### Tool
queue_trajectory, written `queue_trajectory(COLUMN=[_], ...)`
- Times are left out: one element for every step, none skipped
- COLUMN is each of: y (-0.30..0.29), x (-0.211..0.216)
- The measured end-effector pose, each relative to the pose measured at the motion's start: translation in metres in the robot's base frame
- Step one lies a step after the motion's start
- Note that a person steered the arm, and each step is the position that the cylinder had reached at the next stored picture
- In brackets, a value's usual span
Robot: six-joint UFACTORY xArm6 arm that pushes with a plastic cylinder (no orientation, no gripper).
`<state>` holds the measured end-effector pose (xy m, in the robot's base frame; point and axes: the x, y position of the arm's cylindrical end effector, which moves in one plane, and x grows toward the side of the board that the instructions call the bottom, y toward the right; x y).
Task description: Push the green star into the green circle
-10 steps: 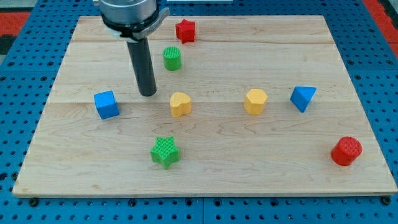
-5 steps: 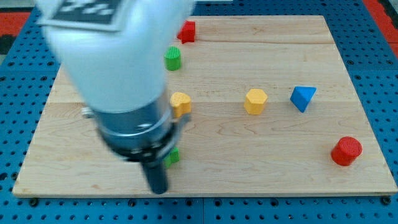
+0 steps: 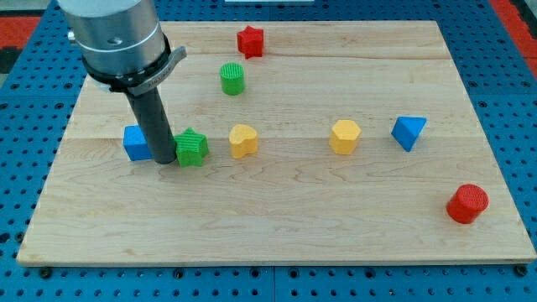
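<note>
The green star (image 3: 192, 148) lies left of the board's centre, just left of the yellow heart (image 3: 243, 140). The green circle (image 3: 232, 79), a short green cylinder, stands toward the view's top, above and slightly right of the star. My tip (image 3: 164, 161) touches the board right against the star's left side, between the star and the blue cube (image 3: 135, 143). The rod rises from there up to the arm's grey body at the view's top left.
A red star (image 3: 250, 40) sits near the board's top edge. A yellow hexagon (image 3: 345, 136) and a blue triangle (image 3: 409, 132) lie right of centre. A red cylinder (image 3: 467, 204) stands at the lower right. The wooden board (image 3: 336, 226) rests on a blue pegboard.
The green star has moved from the lower left up and left to beside the yellow heart. My tip swung down below the star, then came up to its left side.
</note>
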<state>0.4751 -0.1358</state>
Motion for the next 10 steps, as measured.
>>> queue_trajectory(y=[0.009,0.034,0.047,0.047,0.024,0.005,-0.025,-0.029,-0.014,0.017], x=[0.03,0.031,-0.005,-0.046,-0.046,-0.046,-0.046,-0.05,-0.054,-0.061])
